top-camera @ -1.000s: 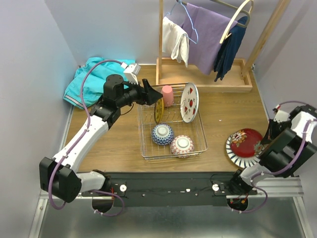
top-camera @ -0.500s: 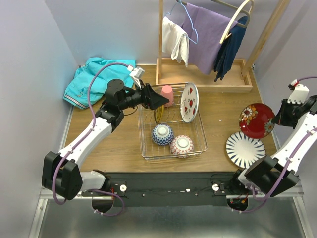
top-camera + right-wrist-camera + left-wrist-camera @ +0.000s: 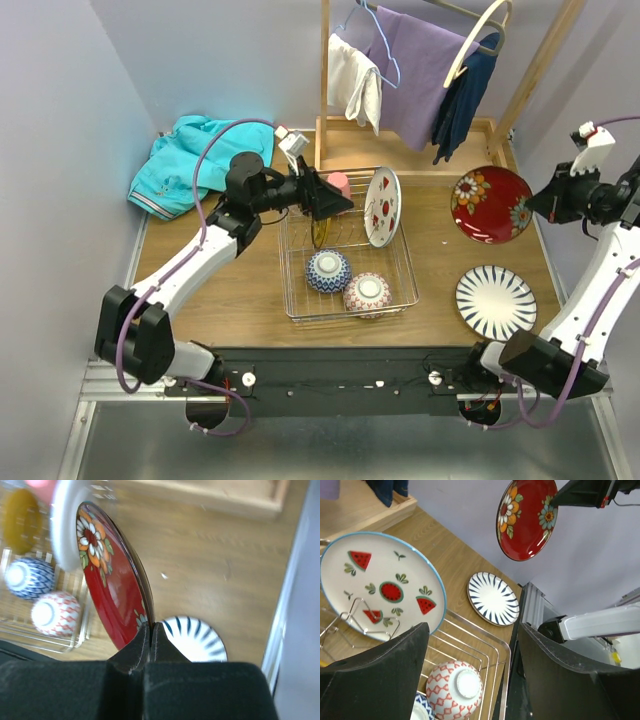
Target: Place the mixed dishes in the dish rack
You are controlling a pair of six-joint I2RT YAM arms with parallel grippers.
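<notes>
Since a second ago the right gripper [image 3: 530,206] has lifted the red plate [image 3: 490,204] off the blue-striped plate [image 3: 496,301] and swung it inward. The red plate now hangs over the table's [image 3: 240,290] far right, flowered face toward the overhead camera. The blue-striped plate lies flat at near right, outside the dish rack [image 3: 287,270].

Rack contents, near to far:
- pink-patterned bowl [image 3: 367,293] and blue-patterned bowl [image 3: 327,270], both inverted
- yellow plate [image 3: 320,225], on edge
- watermelon plate [image 3: 381,206], leaning upright
- pink cup [image 3: 341,183], partly hidden by the left gripper [image 3: 338,202]

The right wrist view shows that gripper's fingers [image 3: 142,645] pinched tight on the red plate's rim; its far area is blurred. Only the left wrist view shows the left gripper's jaws standing wide, holding nothing, above the rack.
</notes>
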